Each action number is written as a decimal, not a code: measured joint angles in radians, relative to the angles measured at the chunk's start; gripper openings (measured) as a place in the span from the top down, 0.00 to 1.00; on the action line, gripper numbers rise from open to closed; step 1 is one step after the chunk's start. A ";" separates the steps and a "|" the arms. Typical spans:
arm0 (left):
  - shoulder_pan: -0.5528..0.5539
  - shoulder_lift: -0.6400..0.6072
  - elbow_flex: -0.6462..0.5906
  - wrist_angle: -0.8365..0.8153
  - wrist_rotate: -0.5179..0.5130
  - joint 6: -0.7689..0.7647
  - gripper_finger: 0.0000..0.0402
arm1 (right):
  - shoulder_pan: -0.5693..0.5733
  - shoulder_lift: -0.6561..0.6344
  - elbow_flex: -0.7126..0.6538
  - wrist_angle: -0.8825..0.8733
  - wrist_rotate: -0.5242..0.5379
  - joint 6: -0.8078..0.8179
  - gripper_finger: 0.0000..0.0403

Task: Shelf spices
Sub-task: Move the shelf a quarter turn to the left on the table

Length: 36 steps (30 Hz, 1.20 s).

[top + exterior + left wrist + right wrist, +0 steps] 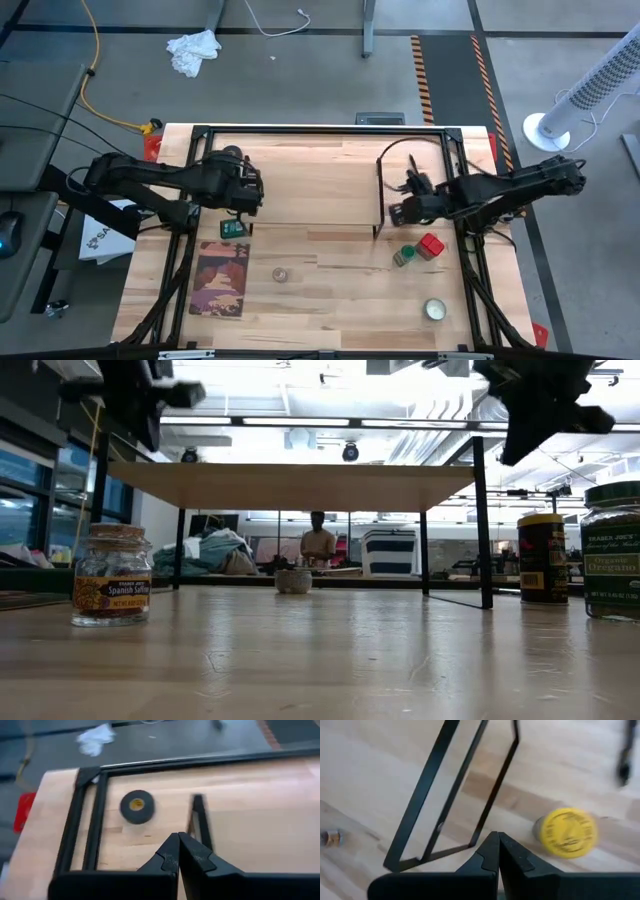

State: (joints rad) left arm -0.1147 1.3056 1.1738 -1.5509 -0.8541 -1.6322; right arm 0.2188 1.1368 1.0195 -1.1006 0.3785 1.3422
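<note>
Both arms hang above the surface (330,300) with nothing in hand. The left pincer (177,851) sits over the left end of the shelf (310,180), fingertips pressed together and empty; the right pincer (497,851) hovers at the shelf's right end, likewise closed and empty. The shelf board appears to carry no spice at all, so the task reads as barely begun. The green-lidded jar (404,256) and the red-topped container (431,246) stand touching or nearly so, just in front of the shelf's right legs; the dark green square tin (233,228) lies near the left legs; the tiny clear jar (281,274) stands alone mid-surface. The yellow-lidded jar (566,832) shows from the right wrist camera, near a thin black leg (492,795). Risks noted: the right pincer must open before descent, or closed tips will topple a jar; the green and red pair leave little finger room, so grasping one may knock the other; the yellow jar's closeness to the leg invites a finger strike on metal; the low shelf clearance could catch a tall jar on the board edge. The tape roll (136,806) and flat round tin (434,310) are not stock and should stay put.
</note>
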 joint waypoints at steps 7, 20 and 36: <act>-0.178 -0.032 0.086 0.011 0.217 0.307 1.00 | -0.017 -0.155 0.000 0.002 -0.055 -0.231 1.00; -0.368 -0.034 0.267 0.029 0.262 0.334 0.88 | -0.017 -0.204 0.000 0.026 -0.194 -0.572 0.93; -0.311 -0.060 0.331 -0.021 0.434 0.731 0.39 | -0.015 0.075 0.262 -0.097 -0.200 -0.696 0.36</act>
State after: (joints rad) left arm -0.4255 1.2461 1.5049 -1.5721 -0.4200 -0.9009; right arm 0.2035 1.2114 1.2813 -1.1979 0.1783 0.6464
